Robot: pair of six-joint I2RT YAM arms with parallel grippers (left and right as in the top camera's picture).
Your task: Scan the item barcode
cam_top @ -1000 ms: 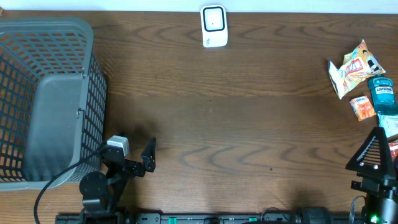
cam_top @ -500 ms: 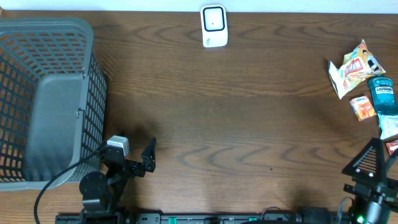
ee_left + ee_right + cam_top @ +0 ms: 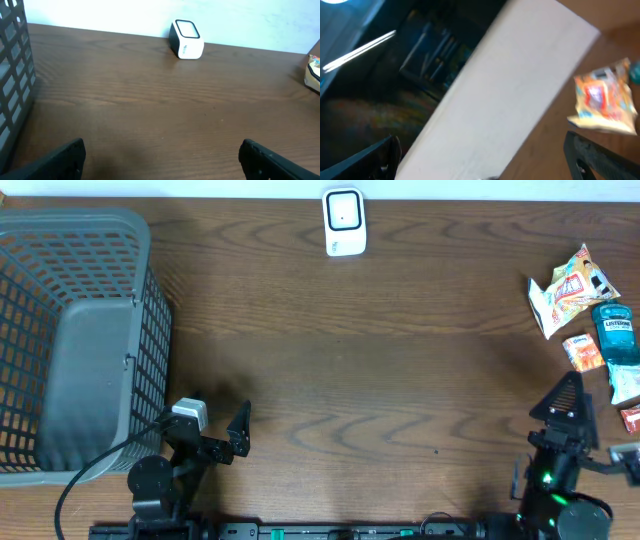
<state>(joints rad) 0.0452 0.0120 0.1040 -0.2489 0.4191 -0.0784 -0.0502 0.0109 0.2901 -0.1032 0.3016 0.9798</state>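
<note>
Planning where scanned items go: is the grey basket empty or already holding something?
Empty. In the overhead view the basket shows only its bare grey floor, nothing inside; the snack packet lies outside it, far right.

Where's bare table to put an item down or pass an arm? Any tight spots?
Open: the middle of the table, bordered by the basket left, the scanner at the far edge and the snack packet right. Crowded: right edge, where packet, Listerine bottle and small packs bunch up.
</note>
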